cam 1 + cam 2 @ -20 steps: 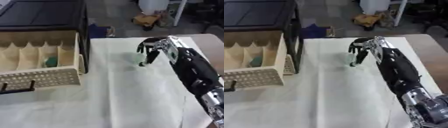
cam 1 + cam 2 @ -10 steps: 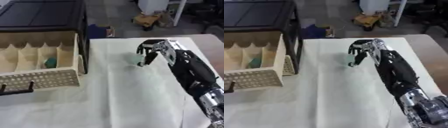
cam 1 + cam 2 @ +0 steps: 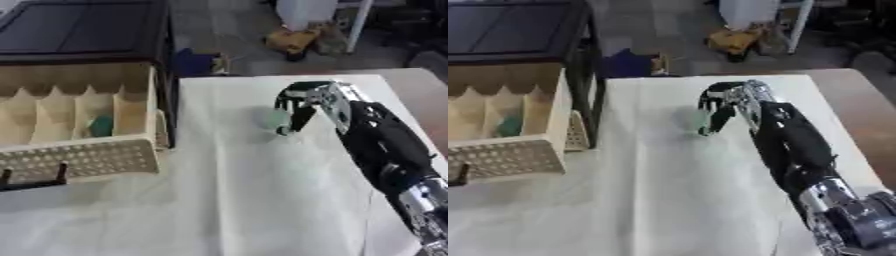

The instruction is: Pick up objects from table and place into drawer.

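Near the table's [image 3: 262, 200] far edge, our right hand [image 3: 302, 100] curls around a pale ball [image 3: 270, 118]; we should lift straight before crossing to the drawer [image 3: 79, 120].

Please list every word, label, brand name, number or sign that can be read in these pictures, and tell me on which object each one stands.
None can be read.
Drawer: only a pattern of small holes on its front, no text.
Pale green object at the right robot hand: no marking shows.
White table cover: plain.
Yellow thing on the floor: blurred, nothing legible.
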